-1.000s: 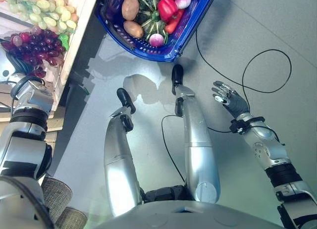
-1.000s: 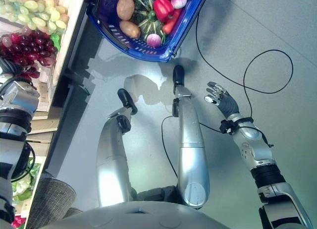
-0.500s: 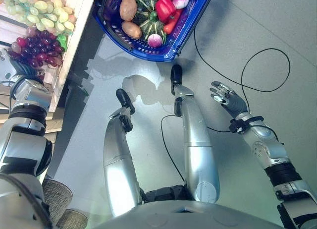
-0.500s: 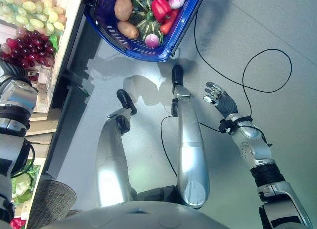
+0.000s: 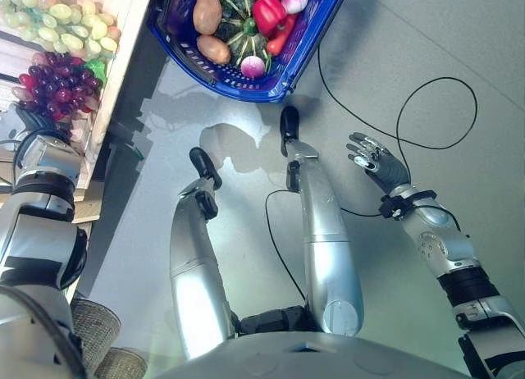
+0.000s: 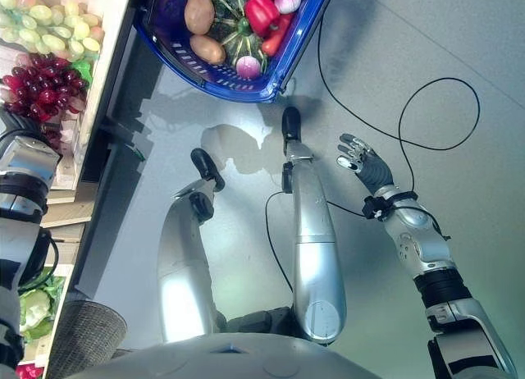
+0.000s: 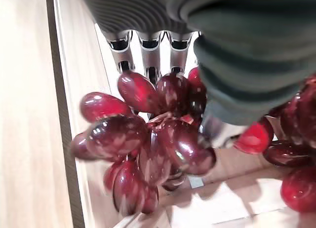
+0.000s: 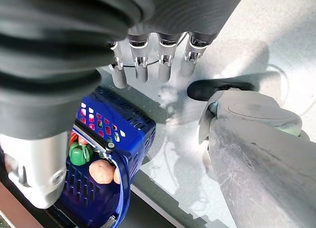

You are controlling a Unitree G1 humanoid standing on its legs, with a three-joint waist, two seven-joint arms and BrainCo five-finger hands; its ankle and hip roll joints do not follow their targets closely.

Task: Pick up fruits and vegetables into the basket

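Red grape bunch resting on the shelf, left hand fingers closing on it

- Grey floor, with the blue basket of vegetables standing on it.
- Pale wooden shelf carrying red grapes and green grapes.

Right hand, fingers straight, above the floor beside the blue basket (a potato inside)
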